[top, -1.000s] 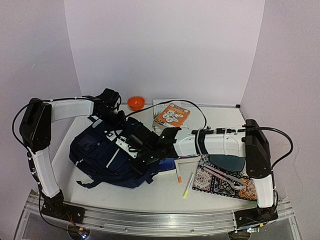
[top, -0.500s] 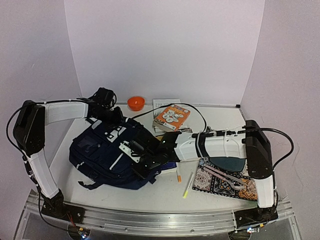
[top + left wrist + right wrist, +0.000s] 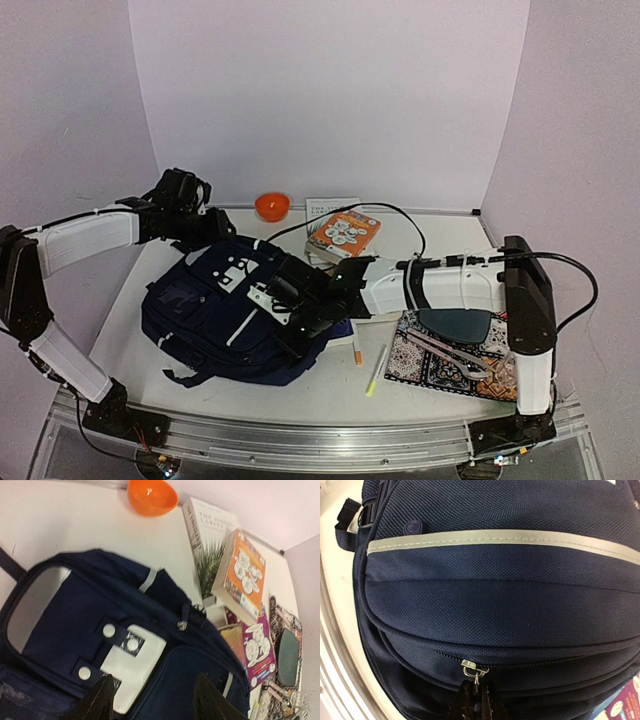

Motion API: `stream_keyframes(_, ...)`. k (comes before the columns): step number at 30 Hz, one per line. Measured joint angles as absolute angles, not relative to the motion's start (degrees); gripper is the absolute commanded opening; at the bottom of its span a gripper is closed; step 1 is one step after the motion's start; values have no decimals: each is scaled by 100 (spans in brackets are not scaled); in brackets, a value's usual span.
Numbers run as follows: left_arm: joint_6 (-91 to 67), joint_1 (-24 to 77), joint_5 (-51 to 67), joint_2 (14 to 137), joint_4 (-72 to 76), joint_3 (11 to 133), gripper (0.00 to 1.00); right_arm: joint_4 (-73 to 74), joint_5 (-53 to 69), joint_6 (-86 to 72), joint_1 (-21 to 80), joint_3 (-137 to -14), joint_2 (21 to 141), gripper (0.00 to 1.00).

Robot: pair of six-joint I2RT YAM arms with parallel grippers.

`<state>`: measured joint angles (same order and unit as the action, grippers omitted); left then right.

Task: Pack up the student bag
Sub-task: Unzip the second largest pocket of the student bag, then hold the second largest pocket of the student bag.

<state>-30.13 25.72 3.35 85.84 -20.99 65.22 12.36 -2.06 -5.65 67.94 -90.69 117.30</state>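
Note:
The student bag [image 3: 215, 315] lies flat at the table's left-centre, navy with pale trim lines and a white snap patch [image 3: 131, 656]. My left gripper [image 3: 203, 222] hovers off the bag's far top edge. In the left wrist view it [image 3: 155, 705] is open, both dark fingers spread over the navy fabric [image 3: 75, 615] with nothing between them. My right gripper [image 3: 297, 322] reaches across the bag's right side. In the right wrist view it [image 3: 477, 700] is shut on the metal pull of a zip slider [image 3: 474, 667] on the bag [image 3: 500, 595].
An orange bowl [image 3: 271, 205] sits at the back wall. Beside it lie a white book [image 3: 205, 520] and an orange book [image 3: 343, 232]. A purple book [image 3: 260, 647] lies by the bag. Two pens [image 3: 357, 345] and a patterned mat [image 3: 440, 372] with a dark case [image 3: 455, 325] lie right.
My left gripper has opened, let go of the bag's top and drawn back to the left. The bag's top has sunk flat. The right gripper stays pinched on the zip pull.

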Motion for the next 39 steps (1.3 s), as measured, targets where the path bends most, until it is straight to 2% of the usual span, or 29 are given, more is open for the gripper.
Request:
stream_keyframes(4, -3163, 2778, 278, 8247, -2321, 5909, 59, 1299, 111, -693, 6699, -9067, 11698, 29)
stream_keyframes(10, -3548, 3358, -26, 7726, -2544, 5456, 65, 1337, 546, -942, 6478, -9020, 11493, 56)
stream_keyframes(17, -4007, 3395, -399, 7200, -2739, 4856, 67, 1163, 991, -1500, 5619, -9005, 11179, 73)
stream_keyframes(22, -4190, 3395, -492, 7197, -2768, 4584, 69, 1078, 1196, -1828, 5013, -9357, 11425, 81)
stream_keyframes(29, -4328, 3395, -586, 7319, -2808, 4401, 69, 914, 1549, -2057, 4828, -10240, 12354, 76)
stream_keyframes(33, -4335, 3395, -638, 7521, -2795, 4349, 68, 865, 1759, -2122, 4829, -10490, 12798, 69)
stream_keyframes(36, -4327, 3395, -668, 7668, -2739, 4288, 67, 838, 1845, -2146, 4829, -10547, 13015, 54)
stream_keyframes(37, -4316, 3395, -674, 7721, -2701, 4265, 67, 824, 1884, -2161, 4829, -10569, 13075, 47)
stream_keyframes(39, -4288, 3395, -698, 7833, -2633, 4240, 65, 778, 1982, -2162, 4802, -10580, 13126, 25)
